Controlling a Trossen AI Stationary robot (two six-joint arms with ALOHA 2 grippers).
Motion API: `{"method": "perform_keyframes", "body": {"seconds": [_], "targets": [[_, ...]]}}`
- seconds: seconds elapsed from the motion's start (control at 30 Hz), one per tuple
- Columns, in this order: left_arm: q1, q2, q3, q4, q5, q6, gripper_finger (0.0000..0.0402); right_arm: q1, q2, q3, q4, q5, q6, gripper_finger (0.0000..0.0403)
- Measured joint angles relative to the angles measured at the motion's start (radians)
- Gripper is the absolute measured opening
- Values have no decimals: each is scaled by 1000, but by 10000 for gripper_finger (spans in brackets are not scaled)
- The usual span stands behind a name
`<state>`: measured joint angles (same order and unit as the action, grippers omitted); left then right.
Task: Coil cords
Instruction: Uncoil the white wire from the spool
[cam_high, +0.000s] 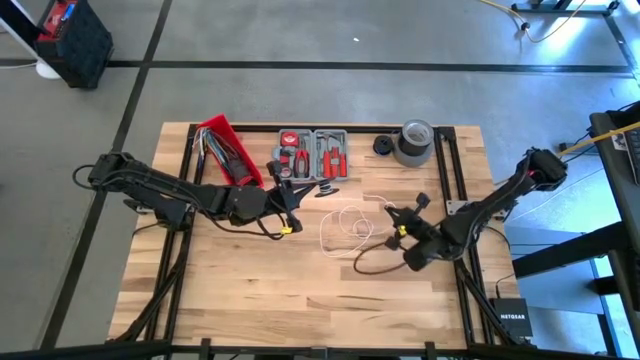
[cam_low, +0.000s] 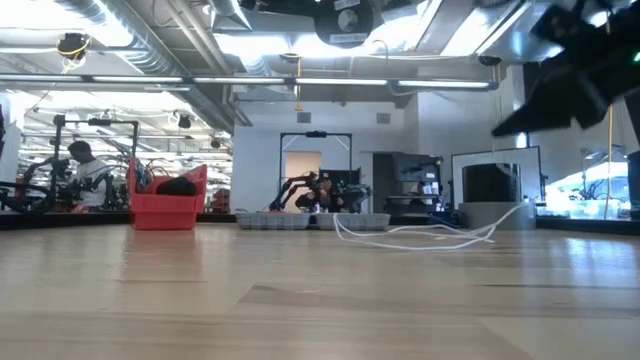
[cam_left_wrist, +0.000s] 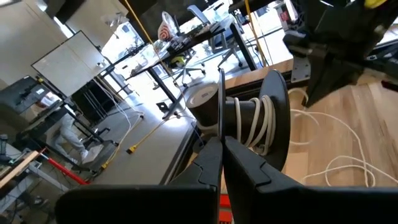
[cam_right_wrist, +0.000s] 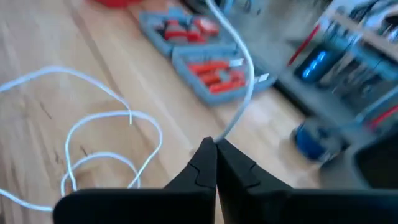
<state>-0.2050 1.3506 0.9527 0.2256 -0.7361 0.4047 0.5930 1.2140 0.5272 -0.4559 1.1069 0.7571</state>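
Note:
My left gripper (cam_high: 298, 192) is shut on a black spool (cam_left_wrist: 249, 118) with white cord wound on its core, over the table's middle. The long white cord (cam_high: 348, 226) lies in loose loops on the table between the two grippers; it also shows in the low view (cam_low: 420, 236). My right gripper (cam_high: 404, 228) is shut on this white cord right of the loops and shows dark at the low view's upper right (cam_low: 570, 70). The thin black cord (cam_high: 375, 264) near my right gripper is the arm's own cable. My left gripper pinches the rim of the spool's near flange (cam_left_wrist: 221, 127) between its two fingers, the thin flange standing edge-on between them. The white turns (cam_left_wrist: 256, 124) sit on the core beyond it. The spool is clear of the table. My right gripper pinches the white cord (cam_right_wrist: 219, 135) between its two fingertips, one strand. The cord runs on from the fingertips in a curve (cam_right_wrist: 247, 68) toward the tool tray. The rest lies slack in loops (cam_right_wrist: 106, 134) on the table.
A red bin (cam_high: 228, 150), a grey tool tray (cam_high: 313, 152), a small black round thing (cam_high: 383, 145) and a grey roll of tape (cam_high: 415, 142) stand along the far edge. The table's near half is bare wood (cam_high: 300, 300).

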Motion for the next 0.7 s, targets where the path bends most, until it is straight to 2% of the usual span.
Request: {"method": "perform_keyframes", "body": {"seconds": [0.1,0.2,0.37,0.43,0.47,0.53,0.7], "targets": [[-1,0,0,-1,0,18,5,-62,0,-24,43,-115,-1,20],[-5,0,0,-3,0,19,5,-104,0,-5,22,-246,-11,60],[-11,0,0,-6,0,24,5,-118,0,138,-95,-549,-138,130],[-11,0,0,-6,0,22,5,-116,-1,199,-116,-603,-166,150],[-11,0,0,-5,0,22,5,-115,-1,220,-96,-595,-194,157],[-11,0,0,-5,0,22,5,-115,-1,230,14,-509,-250,166],[-11,0,0,-4,0,17,5,-148,51,169,456,-290,-468,169]]}}
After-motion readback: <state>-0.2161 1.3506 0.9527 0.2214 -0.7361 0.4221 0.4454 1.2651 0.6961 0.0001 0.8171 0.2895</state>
